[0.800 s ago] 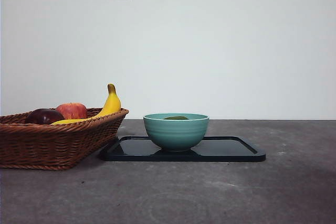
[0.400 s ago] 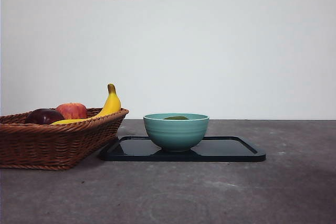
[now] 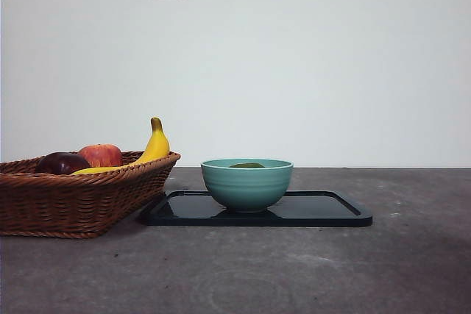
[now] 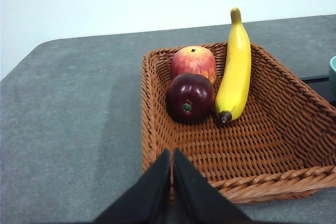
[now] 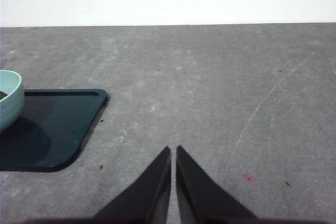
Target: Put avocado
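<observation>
- The avocado (image 3: 246, 165) lies inside the teal bowl (image 3: 246, 185) on the dark tray (image 3: 324, 211), only its dark green top showing above the rim; its long axis can't be judged
- The left gripper (image 4: 172, 153) hangs in front of the wicker basket (image 4: 157, 129), jaws pressed together on nothing
- The right gripper (image 5: 173, 150), jaws likewise closed and holding nothing, hangs over bare surface (image 5: 210, 77) right of the tray, seemingly nearer the bowl
- No brand or label readable anywhere

Two matte black end effectors
Left end effector (image 4: 171, 153) and right end effector (image 5: 173, 150): each shows plain, wedge-shaped black jaws tapering to slim tips.
</observation>
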